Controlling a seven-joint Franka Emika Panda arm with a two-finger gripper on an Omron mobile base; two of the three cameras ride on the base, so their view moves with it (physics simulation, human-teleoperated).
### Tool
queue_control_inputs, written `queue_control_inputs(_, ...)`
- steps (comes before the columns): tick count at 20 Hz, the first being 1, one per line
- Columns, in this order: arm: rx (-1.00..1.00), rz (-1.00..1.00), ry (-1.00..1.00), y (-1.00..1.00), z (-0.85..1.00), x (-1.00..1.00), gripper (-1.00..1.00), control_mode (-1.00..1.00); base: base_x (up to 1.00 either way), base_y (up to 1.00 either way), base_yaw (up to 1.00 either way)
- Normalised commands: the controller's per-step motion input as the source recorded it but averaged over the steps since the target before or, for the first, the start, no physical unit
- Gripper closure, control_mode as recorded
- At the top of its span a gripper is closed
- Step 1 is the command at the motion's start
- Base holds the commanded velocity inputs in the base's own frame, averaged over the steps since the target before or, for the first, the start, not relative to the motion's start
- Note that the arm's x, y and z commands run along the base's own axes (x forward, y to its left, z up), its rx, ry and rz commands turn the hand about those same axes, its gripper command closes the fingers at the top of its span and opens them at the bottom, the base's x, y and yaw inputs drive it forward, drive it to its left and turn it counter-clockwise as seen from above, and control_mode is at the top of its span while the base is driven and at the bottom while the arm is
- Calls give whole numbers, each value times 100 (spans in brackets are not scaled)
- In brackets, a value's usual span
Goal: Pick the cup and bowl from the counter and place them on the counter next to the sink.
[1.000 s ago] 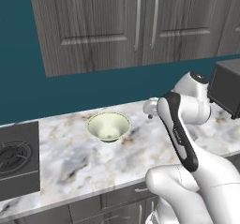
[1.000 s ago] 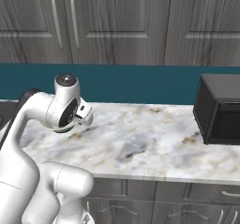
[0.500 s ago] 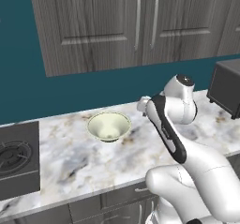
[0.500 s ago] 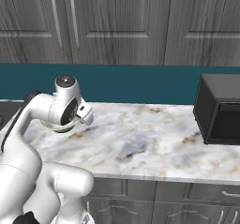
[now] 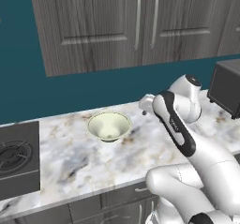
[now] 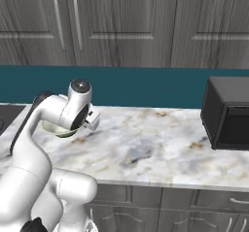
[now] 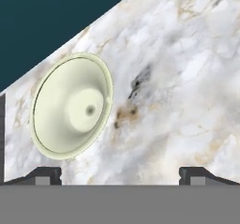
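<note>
1. From the left base view I see the bowl (image 5: 108, 126) standing upright on the marble desk (image 5: 79, 162), near the teal back wall (image 5: 23, 68), between the black stovetop (image 5: 18, 160) and my arm.
2. My claw (image 7: 120, 175) is spread wide and holds nothing; in the hand view its two dark fingertips (image 7: 44, 175) stand far apart at the bottom edge.
3. In that same view the bowl sits to the left, above the left fingertip, clear of it; I look into its pale cream-green inside, with bare marble beside it.
4. From the right base view the bowl is mostly hidden behind my wrist; a slice of its rim (image 6: 54, 129) peeks out below the hand.
5. A black microwave (image 6: 227, 113) rests on the desk, well apart from the bowl.
6. Dark grey wood-grain cabinets (image 5: 136, 21) hang above the wall.
</note>
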Motion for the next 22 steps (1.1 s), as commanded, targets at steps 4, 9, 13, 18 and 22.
queue_control_inputs(4,7,7,0,10,-5,20,-100,-100,0,0,0)
queue_control_inputs(9,3,2,0,14,-11,35,-100,-100,0,0,0)
queue_control_inputs(13,0,1,0,15,-5,27,-100,-100,0,0,0)
queue_control_inputs(18,0,0,0,12,-8,21,-100,-100,0,0,0)
queue_control_inputs(22,0,0,0,11,-16,22,-100,-100,0,0,0)
